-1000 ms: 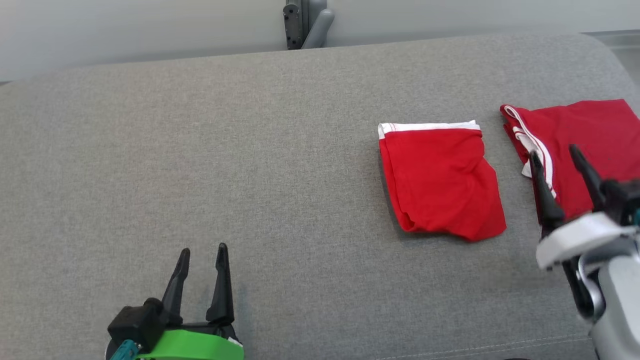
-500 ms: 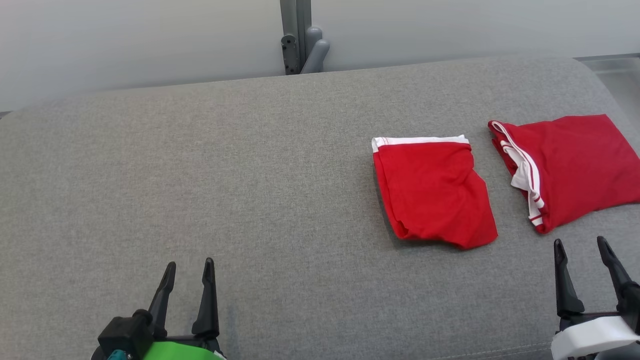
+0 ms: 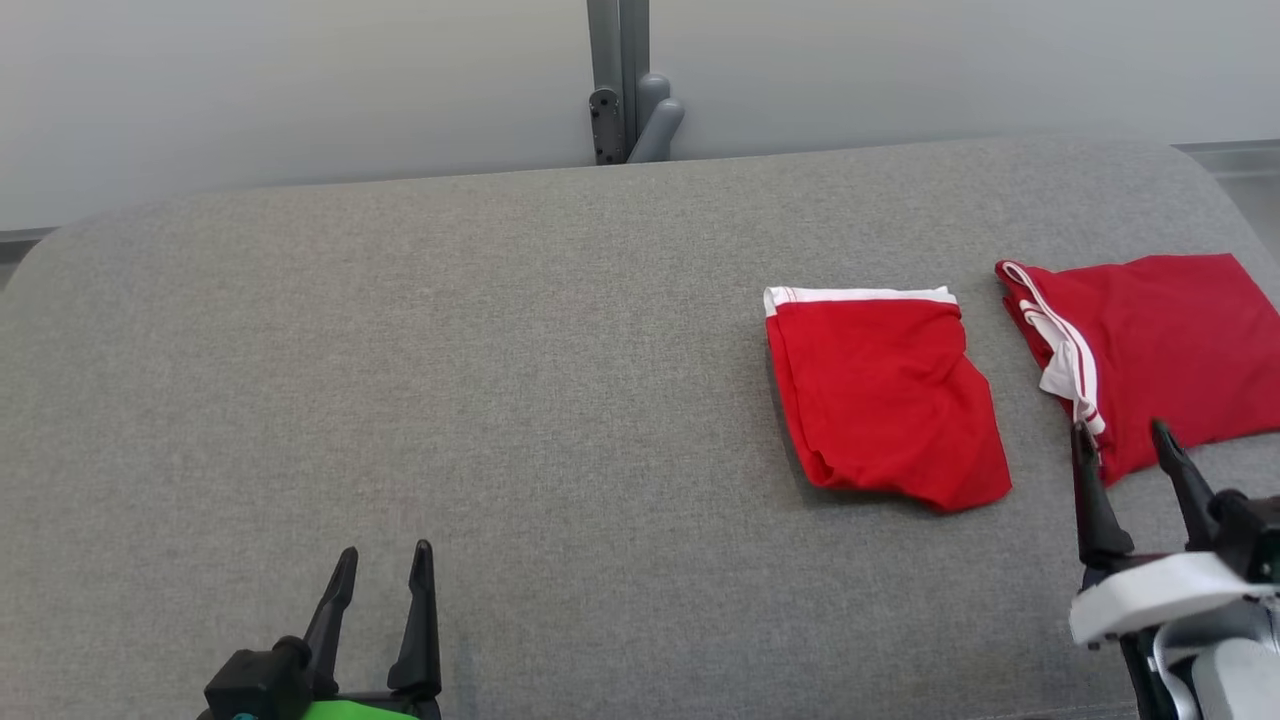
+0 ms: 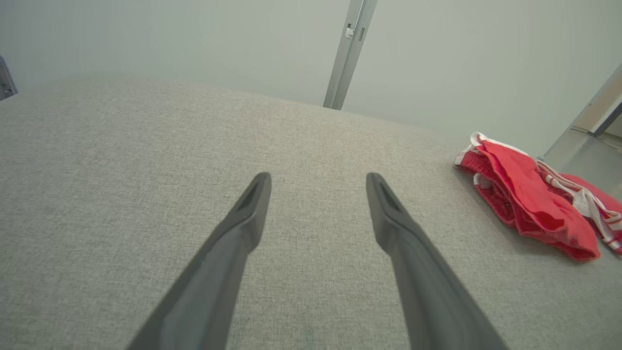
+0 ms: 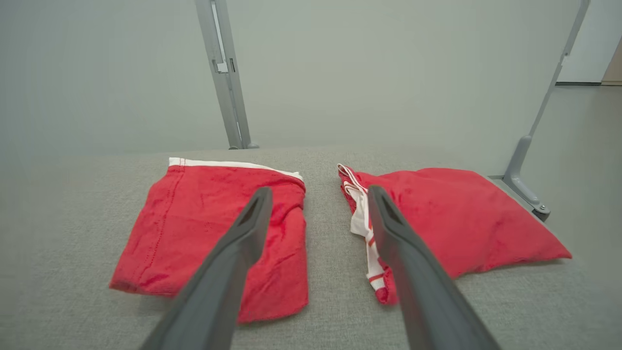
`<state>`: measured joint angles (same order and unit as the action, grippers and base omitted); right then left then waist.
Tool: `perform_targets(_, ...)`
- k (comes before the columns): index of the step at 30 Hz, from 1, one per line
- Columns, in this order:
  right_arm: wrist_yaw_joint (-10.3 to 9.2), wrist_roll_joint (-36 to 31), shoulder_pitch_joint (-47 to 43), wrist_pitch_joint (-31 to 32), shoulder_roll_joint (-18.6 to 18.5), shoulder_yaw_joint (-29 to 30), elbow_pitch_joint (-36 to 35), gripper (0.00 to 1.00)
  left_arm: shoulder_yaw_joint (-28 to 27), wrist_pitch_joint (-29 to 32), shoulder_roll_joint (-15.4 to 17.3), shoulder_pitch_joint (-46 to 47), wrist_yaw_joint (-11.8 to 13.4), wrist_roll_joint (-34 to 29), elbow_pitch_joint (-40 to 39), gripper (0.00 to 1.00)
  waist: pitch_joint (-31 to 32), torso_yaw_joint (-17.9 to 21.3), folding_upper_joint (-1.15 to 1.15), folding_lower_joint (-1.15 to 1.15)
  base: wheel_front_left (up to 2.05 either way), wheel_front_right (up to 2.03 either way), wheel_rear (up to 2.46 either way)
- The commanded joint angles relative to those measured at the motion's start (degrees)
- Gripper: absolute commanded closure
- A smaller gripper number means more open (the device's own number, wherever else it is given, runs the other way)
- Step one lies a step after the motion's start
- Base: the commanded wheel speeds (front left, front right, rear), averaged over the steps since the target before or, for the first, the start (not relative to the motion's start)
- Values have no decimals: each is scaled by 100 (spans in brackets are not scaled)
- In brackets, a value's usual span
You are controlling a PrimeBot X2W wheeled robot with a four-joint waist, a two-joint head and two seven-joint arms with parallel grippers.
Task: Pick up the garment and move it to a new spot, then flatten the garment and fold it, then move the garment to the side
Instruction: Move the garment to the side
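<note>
Head view: a folded red garment [image 3: 885,400] with a white band lies right of centre on the grey tabletop [image 3: 500,350]. A second red garment [image 3: 1170,340] lies just beside it, at the right edge. The left hand [image 3: 385,548] sits at lower left, wide open and empty. The right hand [image 3: 1120,427], also open and empty, is at the second garment's near corner.

Left wrist view: both garments lie off to the right.

Right wrist view: the spread fingers frame the gap between the garments.

Matt cloth garment [image 3: 885,400] on coarse woven cushion [image 3: 400,350]; post [image 3: 618,60] seemingly metal.
</note>
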<state>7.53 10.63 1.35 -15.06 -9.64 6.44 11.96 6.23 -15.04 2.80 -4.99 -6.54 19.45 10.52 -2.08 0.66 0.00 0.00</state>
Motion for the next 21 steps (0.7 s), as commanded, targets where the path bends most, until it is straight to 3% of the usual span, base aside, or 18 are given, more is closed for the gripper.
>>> perform_targets(1,-9,124,237,-12,-96,-99,136,0,20,-16,19,-81,-16,21,-11,0,3,-42,0,0,0,0,0)
perform_targets(12,-8,1318,2659,1252,-542,-947,2618,0,453,-16,20,327,38,105,27,0,-558,-553,0,0,0,0,0)
perform_targets(21,-6,1414,3351,1280,-597,-1393,4319,0,504,-17,19,509,58,102,14,0,-879,-811,0,0,0,0,0)
